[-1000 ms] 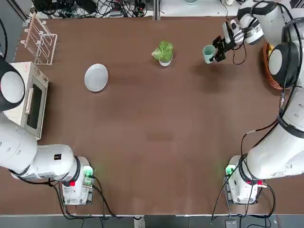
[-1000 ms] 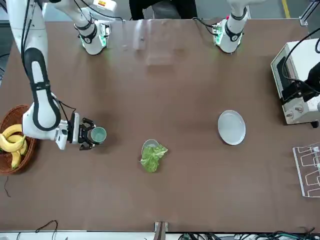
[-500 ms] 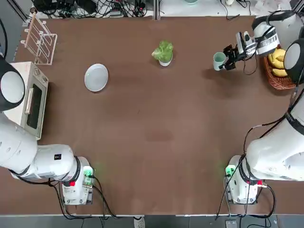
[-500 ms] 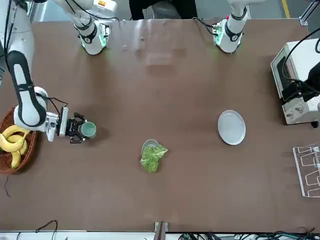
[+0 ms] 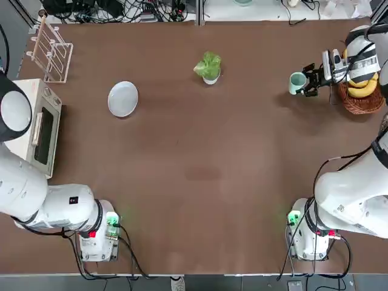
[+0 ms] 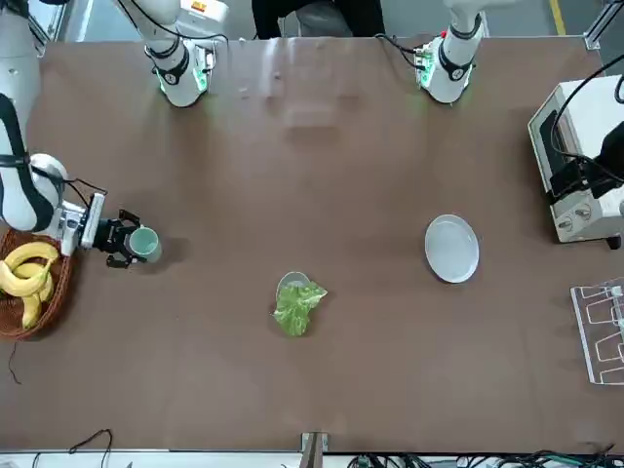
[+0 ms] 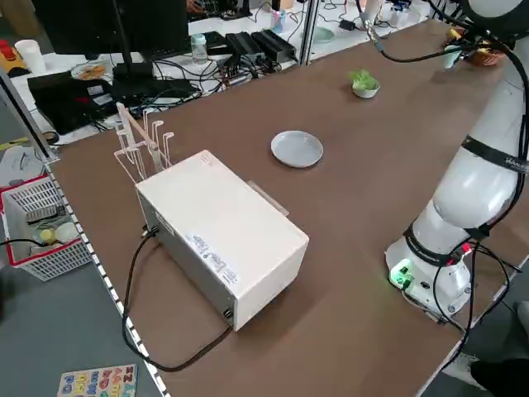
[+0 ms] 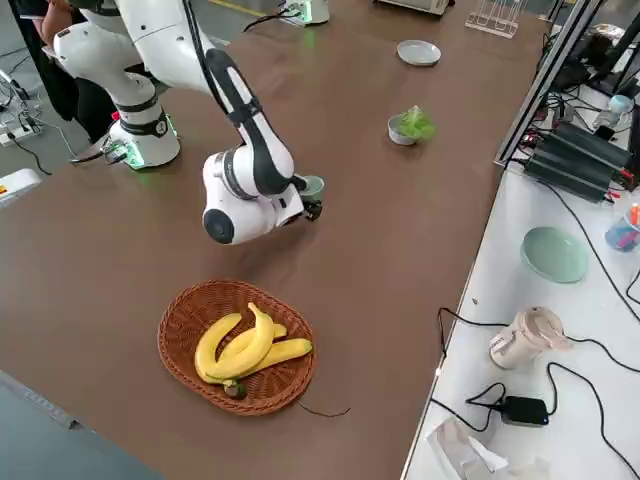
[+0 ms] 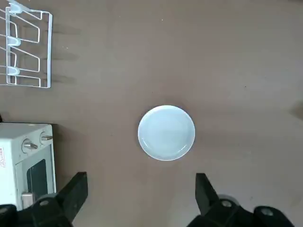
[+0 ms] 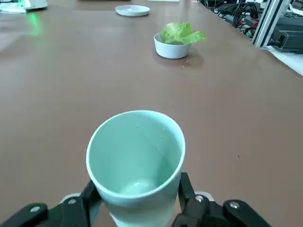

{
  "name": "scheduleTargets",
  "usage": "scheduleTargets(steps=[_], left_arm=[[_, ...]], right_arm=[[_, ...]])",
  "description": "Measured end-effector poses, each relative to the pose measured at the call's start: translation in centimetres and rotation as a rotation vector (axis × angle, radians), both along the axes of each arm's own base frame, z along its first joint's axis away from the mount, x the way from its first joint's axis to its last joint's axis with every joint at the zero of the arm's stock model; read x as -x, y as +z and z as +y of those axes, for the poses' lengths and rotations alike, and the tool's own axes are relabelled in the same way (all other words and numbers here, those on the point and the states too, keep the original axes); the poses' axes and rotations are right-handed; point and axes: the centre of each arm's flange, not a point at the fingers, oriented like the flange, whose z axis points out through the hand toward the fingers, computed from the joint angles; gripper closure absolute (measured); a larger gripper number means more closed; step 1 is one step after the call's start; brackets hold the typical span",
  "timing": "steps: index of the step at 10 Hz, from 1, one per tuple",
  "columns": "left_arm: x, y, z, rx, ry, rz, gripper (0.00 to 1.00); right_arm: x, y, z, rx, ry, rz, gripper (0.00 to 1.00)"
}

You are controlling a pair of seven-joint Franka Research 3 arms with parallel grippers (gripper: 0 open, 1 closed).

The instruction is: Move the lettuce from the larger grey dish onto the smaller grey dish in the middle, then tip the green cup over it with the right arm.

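A toaster oven (image 5: 37,126), wire rack (image 5: 51,51) and banana basket (image 5: 360,94) share the table (image 5: 200,176)

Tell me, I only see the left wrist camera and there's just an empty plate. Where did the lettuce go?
Observer: The lettuce sits in the smaller grey dish, mid-table on the far side.
Operator: Who has the green cup?
Observer: The right gripper holds the green cup beside a basket of bananas.
Operator: Is something in the cup?
Observer: The right wrist view shows it empty inside.
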Motion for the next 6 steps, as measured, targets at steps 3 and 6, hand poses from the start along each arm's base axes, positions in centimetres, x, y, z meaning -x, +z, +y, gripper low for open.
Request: scheduleTargets(steps=[3,6], left_arm=[[0.0,0.0,0.3,0.0,0.005,0.0,0.0],[0.0,0.0,1.5,0.0,0.026,0.0,0.0]], right_arm=[[1.2,-1.8,-0.8,-0.001,0.017,-0.004,0.32],[1.3,-3.4,-1.1,0.004,0.021,0.0,0.32]])
